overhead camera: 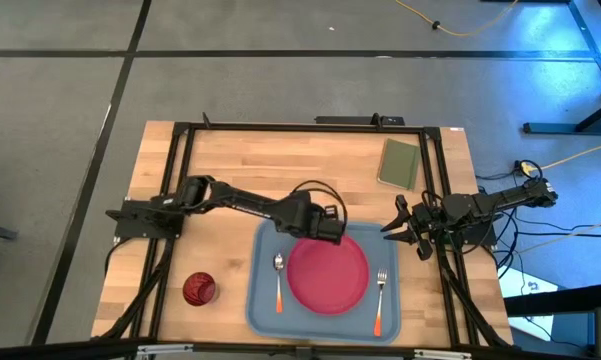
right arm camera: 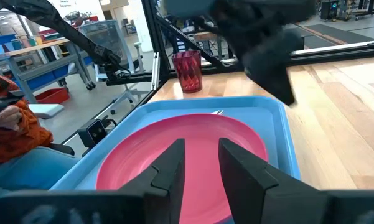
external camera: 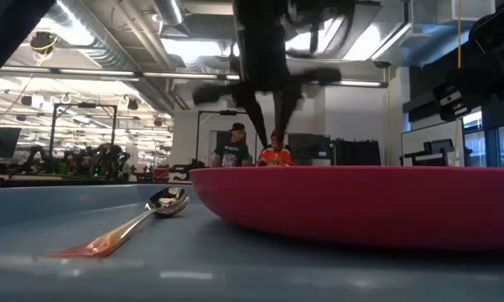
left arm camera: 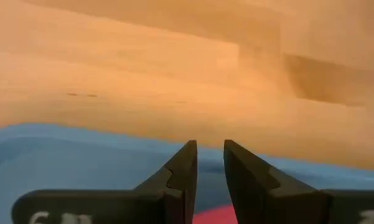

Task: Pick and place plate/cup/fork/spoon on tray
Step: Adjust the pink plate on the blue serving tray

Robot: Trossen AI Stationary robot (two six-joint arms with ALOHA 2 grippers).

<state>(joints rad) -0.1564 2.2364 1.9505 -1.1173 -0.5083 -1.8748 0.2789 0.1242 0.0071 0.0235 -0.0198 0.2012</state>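
Three of four: plate (overhead camera: pixel 327 274), spoon (overhead camera: pixel 278 280) and fork (overhead camera: pixel 380 292) already lie in the tray (overhead camera: pixel 261 310); cup (overhead camera: pixel 199 289) is not in yet.
Plate: centred in tray, flat, spoon on its left, fork on its right, neither touching it as far as the high view shows.
Cup: upright on the wooden table (overhead camera: pixel 230 160), off the tray's left edge, near the front-left corner, apart from the tray rim.
Left gripper (overhead camera: pixel 332 232): over the tray's far edge at the plate's far rim; fingers narrowly parted with a slim gap, nothing between them in the left wrist view.
Right gripper (overhead camera: pixel 404 232): parked off the tray's right side near the frame, fingers a little apart, holding nothing.
Step in hand (judged): left arm moves a little further over the plate, not yet toward the cup.
How to do it well: lift clear of the plate rim before swinging left, so nothing in the tray gets nudged.
Grasp: widen the fingers first; the present gap looks too slim for the cup wall.
Approach: come from above, take one wall or span the rim, keep it upright.
Placement: free tray floor is scarce; far-left corner above the spoon looks the best spot.
Risk: the cup looks light and may tip or skid if clipped.
Other: green pad (overhead camera: pixel 399 163) at the far right of the table, not involved.
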